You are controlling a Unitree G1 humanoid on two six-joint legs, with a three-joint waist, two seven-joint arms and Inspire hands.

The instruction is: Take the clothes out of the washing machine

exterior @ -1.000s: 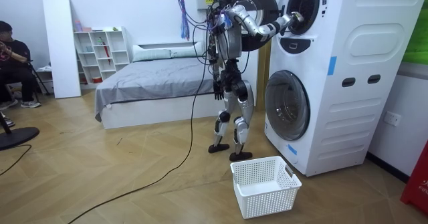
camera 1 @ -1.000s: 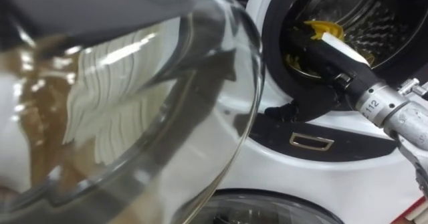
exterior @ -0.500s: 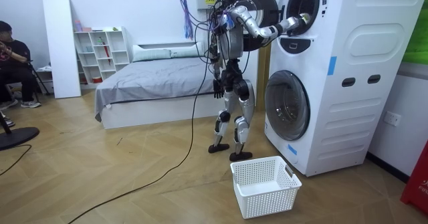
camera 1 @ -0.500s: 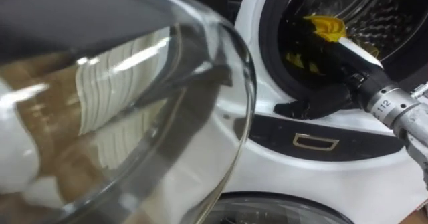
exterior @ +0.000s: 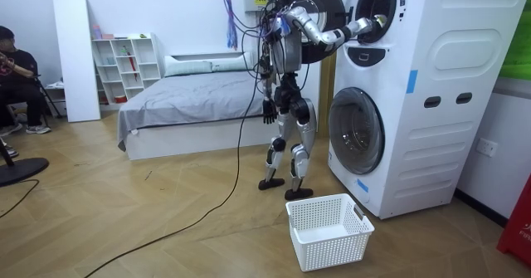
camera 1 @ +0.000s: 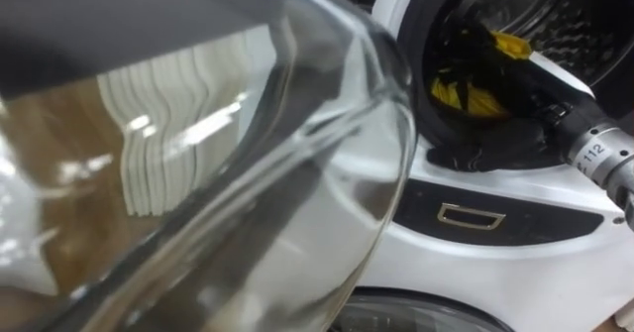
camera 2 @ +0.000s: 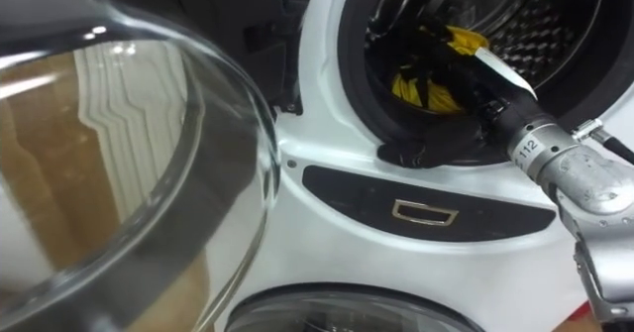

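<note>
We found the open glass door (camera 1: 198,173) crowding the left and centre of the eye views. Its curved rim came close to the dark ring of the upper washing machine (exterior: 415,37) at upper right, with a strip of white front between them. In the room view the robot stood upright before the stacked machines, and the wooden floor (exterior: 166,228) ran open toward a bed (exterior: 191,95) at centre left. The right arm reached up and forward, its wrist at the opening's lower edge. The right hand (camera 2: 475,79) lay inside the drum (camera 2: 540,25), dark fingers seemingly curled round a yellow cloth (camera 2: 426,89). The left hand (exterior: 268,109) hung by the hip; we could not tell its grip. A white basket (exterior: 332,249) sat on the floor at lower centre.
</note>
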